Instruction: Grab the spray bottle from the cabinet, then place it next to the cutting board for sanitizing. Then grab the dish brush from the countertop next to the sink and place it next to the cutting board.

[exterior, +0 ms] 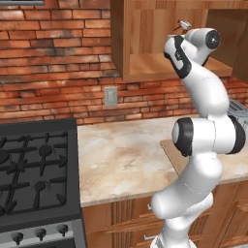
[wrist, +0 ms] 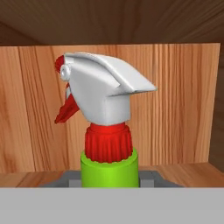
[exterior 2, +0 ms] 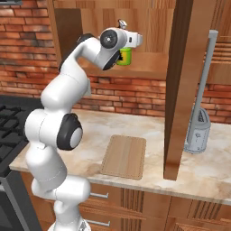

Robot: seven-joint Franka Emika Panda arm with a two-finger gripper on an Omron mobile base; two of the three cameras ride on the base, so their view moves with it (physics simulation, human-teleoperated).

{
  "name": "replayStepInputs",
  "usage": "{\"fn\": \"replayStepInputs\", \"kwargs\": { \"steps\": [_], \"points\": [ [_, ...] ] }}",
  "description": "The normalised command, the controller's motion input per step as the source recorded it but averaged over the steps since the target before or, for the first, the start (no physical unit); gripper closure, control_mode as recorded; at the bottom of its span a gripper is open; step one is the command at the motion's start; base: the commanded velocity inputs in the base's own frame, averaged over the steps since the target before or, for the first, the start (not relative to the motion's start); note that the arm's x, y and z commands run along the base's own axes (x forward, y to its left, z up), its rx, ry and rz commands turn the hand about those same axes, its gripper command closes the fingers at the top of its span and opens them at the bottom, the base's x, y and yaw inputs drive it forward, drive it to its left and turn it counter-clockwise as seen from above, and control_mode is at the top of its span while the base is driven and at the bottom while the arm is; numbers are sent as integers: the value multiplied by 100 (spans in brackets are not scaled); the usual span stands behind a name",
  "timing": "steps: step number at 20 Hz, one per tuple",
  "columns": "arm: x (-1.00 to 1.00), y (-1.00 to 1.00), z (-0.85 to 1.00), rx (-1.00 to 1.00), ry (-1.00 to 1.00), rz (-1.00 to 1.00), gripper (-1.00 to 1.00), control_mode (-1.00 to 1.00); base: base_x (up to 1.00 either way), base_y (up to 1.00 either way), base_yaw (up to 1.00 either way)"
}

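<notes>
White arm segments rise from the base and bend up into the cabinet [exterior 2: 149, 63], the hand level at the shelf, where the gripper [exterior 2: 127, 54] has its fingers closed on the body of the upright green spray bottle [wrist: 107, 131]. From the right base view the cutting board [exterior 2: 124, 155] lies flat on the countertop [exterior 2: 198, 173] below, while the hand view shows the white trigger head and red collar up close.

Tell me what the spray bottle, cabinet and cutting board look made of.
Spray bottle: likely plastic, smooth glossy green body, white sprayer head, ribbed red collar. Cabinet: wood, visible grain, matte. Cutting board: light wood, plank lines, dull finish.
</notes>
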Motion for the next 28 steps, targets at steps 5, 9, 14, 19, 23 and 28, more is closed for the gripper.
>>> {"fn": "replayStepInputs", "kwargs": {
  "steps": [5, 9, 14, 19, 23, 28],
  "points": [
    [-23, 0, -4, 0, 0, 0, 100, -100, 0, 0, 0],
    [-68, 1, 0, 0, 0, 0, 100, -100, 0, 0, 0],
    [-98, 4, 0, 0, -3, 0, 100, -100, 0, 0, 0],
    [-91, 28, -2, 1, 3, 0, 100, -100, 0, 0, 0],
    [-76, 43, -1, -1, 11, 0, 100, -100, 0, 0, 0],
    [-99, 17, -1, -1, 26, 1, 100, -100, 0, 0, 0]
  ]
}}
